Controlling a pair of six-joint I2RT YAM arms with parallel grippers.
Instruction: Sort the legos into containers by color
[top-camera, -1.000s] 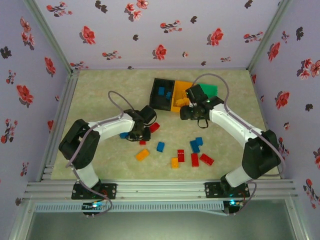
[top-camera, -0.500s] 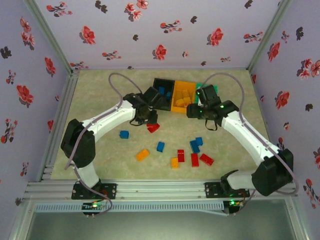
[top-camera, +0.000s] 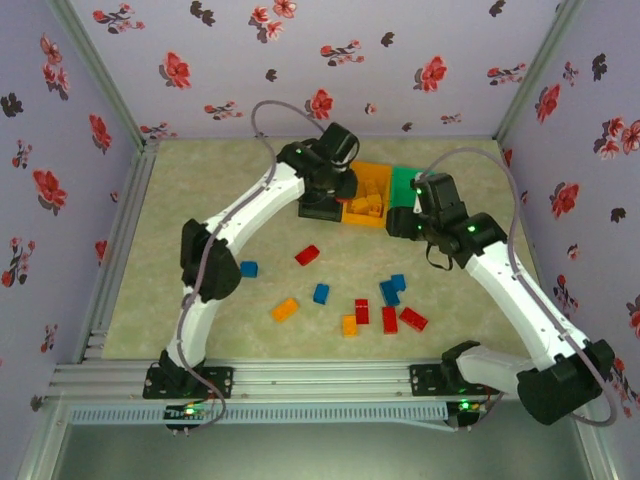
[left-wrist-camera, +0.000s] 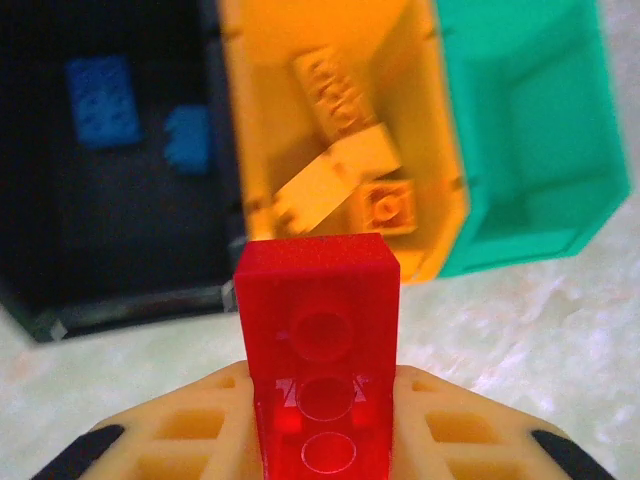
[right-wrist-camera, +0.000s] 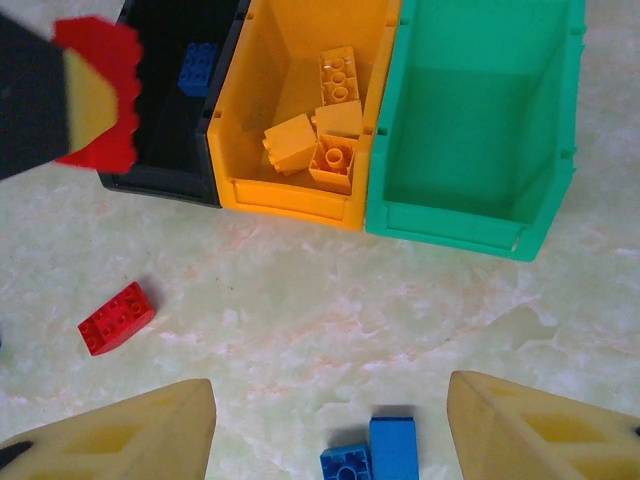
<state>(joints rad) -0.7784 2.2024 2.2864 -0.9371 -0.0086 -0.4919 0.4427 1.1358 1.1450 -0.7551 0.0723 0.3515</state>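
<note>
My left gripper (left-wrist-camera: 320, 400) is shut on a red lego (left-wrist-camera: 318, 340), held just in front of the black bin (left-wrist-camera: 130, 310) and the orange bin (left-wrist-camera: 250, 120); from above the gripper (top-camera: 328, 192) hangs over the black bin (top-camera: 318, 210). Blue legos (left-wrist-camera: 103, 88) lie in the black bin, yellow ones (right-wrist-camera: 320, 140) in the orange bin (right-wrist-camera: 300, 195). The green bin (right-wrist-camera: 480, 215) shows a bare floor. My right gripper (right-wrist-camera: 330, 430) is open above the table, in front of the bins, with two blue legos (right-wrist-camera: 375, 455) below it.
Loose legos lie on the table: a red one (top-camera: 307, 254), blue ones (top-camera: 248, 268) (top-camera: 321, 293), orange ones (top-camera: 285, 309) (top-camera: 349, 324), and a red and blue cluster (top-camera: 392, 305). Flowered walls close in the table on three sides.
My left arm has swung from the table's middle up to the bins, carrying the red lego. My right gripper has drawn back from the orange bin toward the right.
</note>
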